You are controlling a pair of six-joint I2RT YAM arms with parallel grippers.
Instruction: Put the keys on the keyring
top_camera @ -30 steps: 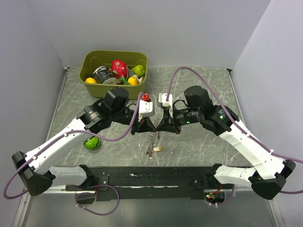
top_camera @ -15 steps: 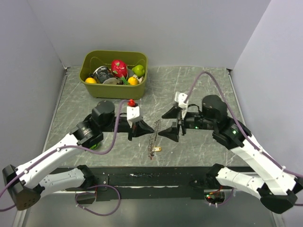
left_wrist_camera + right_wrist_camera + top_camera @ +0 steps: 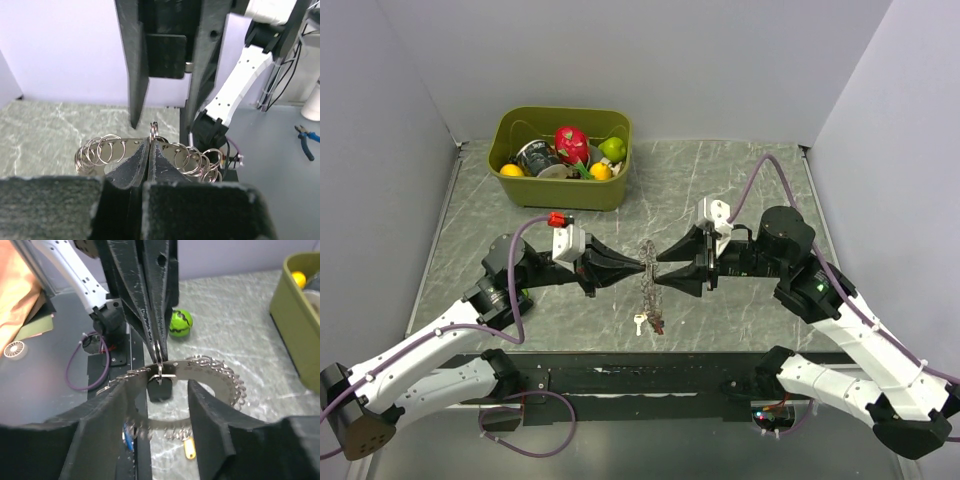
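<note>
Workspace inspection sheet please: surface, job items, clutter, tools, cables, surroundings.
Surface: grey marbled table.
Job's things: keyring held up between the arms; black-headed key hangs on it; yellow key lower down.
Clutter: green bin of fruit and oddments; green ball.
Tools: left tool shut on the keyring; right tool open, facing it.
Cables: purple cables loop over both arms.
Surroundings: plain pale walls.

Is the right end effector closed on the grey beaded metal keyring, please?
No, the right end effector has its fingers apart, with the grey beaded metal keyring crossing the gap between them.
</note>
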